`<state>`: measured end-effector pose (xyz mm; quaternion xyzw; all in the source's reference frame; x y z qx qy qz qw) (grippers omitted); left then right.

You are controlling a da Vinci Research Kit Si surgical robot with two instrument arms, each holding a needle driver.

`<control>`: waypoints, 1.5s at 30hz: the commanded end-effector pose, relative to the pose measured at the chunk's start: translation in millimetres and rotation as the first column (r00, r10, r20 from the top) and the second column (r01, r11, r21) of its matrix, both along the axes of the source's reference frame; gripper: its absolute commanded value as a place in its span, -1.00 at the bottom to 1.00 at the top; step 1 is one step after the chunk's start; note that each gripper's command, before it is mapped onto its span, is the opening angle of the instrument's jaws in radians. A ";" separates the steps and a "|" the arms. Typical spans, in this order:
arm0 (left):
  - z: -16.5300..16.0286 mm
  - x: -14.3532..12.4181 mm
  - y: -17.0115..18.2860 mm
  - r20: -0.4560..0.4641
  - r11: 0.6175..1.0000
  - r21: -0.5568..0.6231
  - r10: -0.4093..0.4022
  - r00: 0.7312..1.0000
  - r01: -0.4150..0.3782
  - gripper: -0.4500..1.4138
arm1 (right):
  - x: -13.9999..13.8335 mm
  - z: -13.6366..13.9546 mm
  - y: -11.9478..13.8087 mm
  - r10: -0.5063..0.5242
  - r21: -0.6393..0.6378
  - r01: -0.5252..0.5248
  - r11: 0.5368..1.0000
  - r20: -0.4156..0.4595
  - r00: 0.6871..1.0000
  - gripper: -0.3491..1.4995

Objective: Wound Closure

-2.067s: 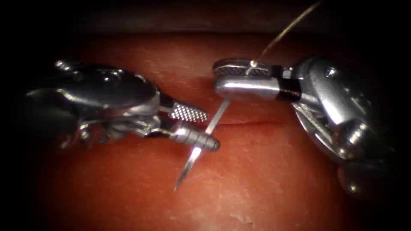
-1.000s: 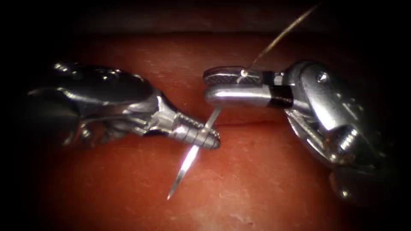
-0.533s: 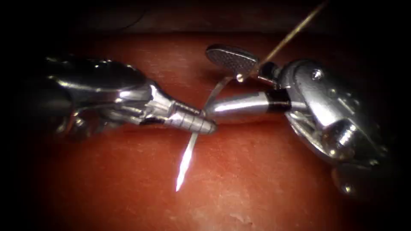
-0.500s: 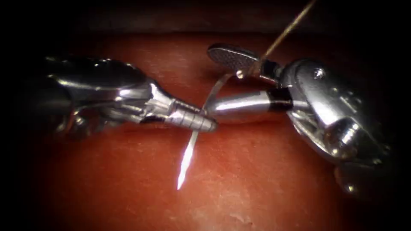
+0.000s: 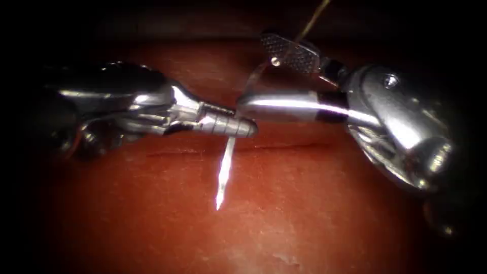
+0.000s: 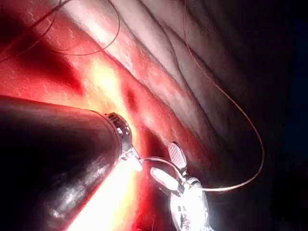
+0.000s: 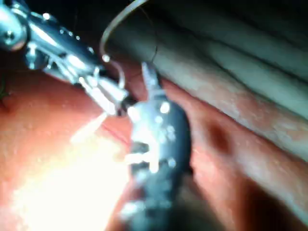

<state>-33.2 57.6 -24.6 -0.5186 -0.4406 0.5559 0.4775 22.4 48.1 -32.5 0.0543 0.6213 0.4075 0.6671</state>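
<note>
Here my left tool [image 5: 243, 127] is clamped on the one curved steel needle [image 5: 224, 170] around mid-curve, its bright tip hanging free just below my jaws, above the tissue [image 5: 314, 203] and not in it. Beyond, my right tool [image 5: 264, 71] gapes wide, gripping nothing, ridged pads bare, the needle's tail and thin thread [image 5: 312, 18] passing between its jaws.

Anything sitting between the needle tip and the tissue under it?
Nothing visible. The left hand is shut on the needle about mid-curve; its tip hangs free above bare tissue, just below the cut. The right hand is open and holds nothing, and the thread trails upward.
</note>
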 end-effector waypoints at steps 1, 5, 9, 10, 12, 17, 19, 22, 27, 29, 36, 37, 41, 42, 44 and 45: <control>0.6 -0.7 0.2 0.013 1.000 -0.003 0.008 1.000 -0.008 -0.89 | 0.9 0.7 0.1 -0.010 -0.004 0.010 1.000 -0.010 1.000 0.47; 0.2 -0.9 -0.1 0.065 0.999 -0.002 0.038 0.997 -0.038 -0.89 | 1.8 0.9 -0.2 -0.052 -0.012 0.051 0.999 -0.037 0.998 0.22; 0.0 -1.0 -0.1 0.087 0.999 -0.002 0.049 0.995 -0.049 -0.89 | 1.9 1.0 -0.4 -0.075 -0.015 0.075 0.997 -0.052 0.996 -0.09; 0.0 -1.0 -0.1 0.088 0.999 -0.002 0.051 0.995 -0.051 -0.89 | 1.9 0.9 -0.4 -0.076 -0.015 0.075 0.997 -0.053 0.996 -0.16; 0.0 -1.0 -0.1 0.093 0.999 -0.002 0.052 0.994 -0.052 -0.89 | 1.8 0.9 -0.5 -0.088 -0.017 0.087 0.996 -0.060 0.994 -0.82; -0.4 -1.0 -0.5 0.096 0.998 0.005 0.054 0.994 -0.055 -0.89 | 1.2 0.7 -0.8 -0.092 -0.013 0.092 0.996 -0.057 0.994 -1.00; -0.5 -1.2 -0.4 0.100 0.998 0.005 0.060 0.993 -0.061 -0.89 | 0.7 0.6 -0.7 -0.078 -0.010 0.078 0.997 -0.048 0.996 -1.00; -0.4 -1.2 -0.4 0.102 0.998 0.005 0.064 0.993 -0.065 -0.89 | 0.4 0.7 -0.6 -0.080 -0.011 0.079 0.997 -0.048 0.996 -1.00; -0.2 -1.7 0.9 0.092 0.999 0.031 0.040 0.995 -0.043 0.19 | 0.4 0.7 -0.7 -0.081 -0.008 0.081 0.997 -0.043 0.996 -1.00; -0.1 -1.7 1.3 0.079 0.999 0.038 0.017 0.997 -0.020 0.32 | 0.4 0.7 -0.7 -0.089 -0.012 0.088 0.996 -0.042 0.995 -1.00; -1.2 -0.3 1.3 0.025 0.991 -0.122 0.060 0.998 -0.056 0.33 | 0.0 0.9 -0.4 -0.115 -0.015 0.114 0.993 -0.033 0.993 -1.00; -1.2 -0.2 1.2 0.015 0.989 -0.133 0.068 0.998 -0.066 0.33 | 0.0 1.0 -0.3 -0.121 -0.015 0.121 0.993 -0.034 0.992 -1.00; -1.6 1.3 0.3 -0.072 0.966 -0.217 0.127 0.989 -0.140 0.33 | 0.4 1.6 0.6 -0.160 -0.023 0.159 0.987 -0.028 0.987 -1.00; -1.7 1.7 0.1 -0.089 0.962 -0.227 0.136 0.987 -0.153 0.33 | 0.6 1.9 0.8 -0.172 -0.022 0.171 0.985 -0.030 0.985 -1.00; -1.8 2.5 -0.4 -0.123 0.953 -0.249 0.144 0.982 -0.171 0.33 | 1.0 2.6 0.9 -0.197 -0.024 0.196 0.980 -0.034 0.980 -1.00; -1.8 3.0 -0.7 -0.153 0.945 -0.270 0.146 0.977 -0.184 0.33 | 1.2 3.0 0.8 -0.210 -0.023 0.210 0.977 -0.034 0.977 -1.00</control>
